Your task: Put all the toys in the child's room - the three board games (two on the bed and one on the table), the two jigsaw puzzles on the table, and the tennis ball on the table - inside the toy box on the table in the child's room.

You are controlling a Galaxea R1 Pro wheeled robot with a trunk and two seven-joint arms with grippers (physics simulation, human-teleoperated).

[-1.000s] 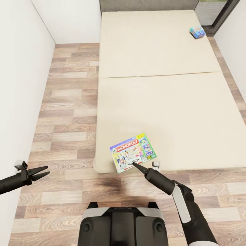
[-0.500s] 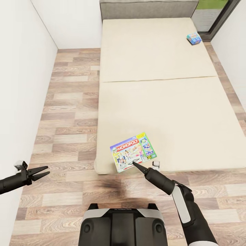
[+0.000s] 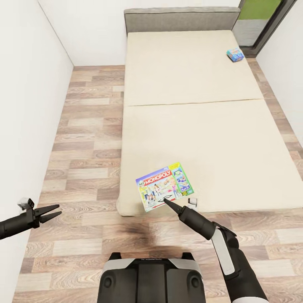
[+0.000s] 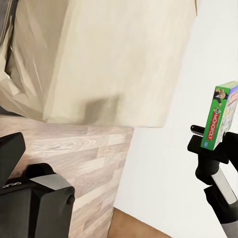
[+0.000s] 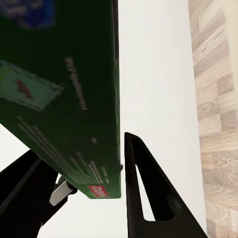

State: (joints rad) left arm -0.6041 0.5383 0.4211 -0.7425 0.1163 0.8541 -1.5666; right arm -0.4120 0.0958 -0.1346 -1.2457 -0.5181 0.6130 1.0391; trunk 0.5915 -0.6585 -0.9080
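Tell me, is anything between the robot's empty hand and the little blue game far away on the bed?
Nothing visible blocks it. The left hand hangs open over the floor, and only bare floor and mattress lie between it and the blue game. It is far off.

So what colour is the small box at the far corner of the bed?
Blue, with orange marks; the small box shows best in the head view.

Head camera: from high on my trunk I look steeply down over both arms at the bed [image 3: 198, 126] and wood floor [image 3: 84, 139].
Left wrist camera: looks sideways across the room, from a distance, toward my right arm and the Monopoly box [image 4: 222, 115].
Right wrist camera: very close, pressed against the box's dark green underside [image 5: 59, 94].
Shared: all three show this box.
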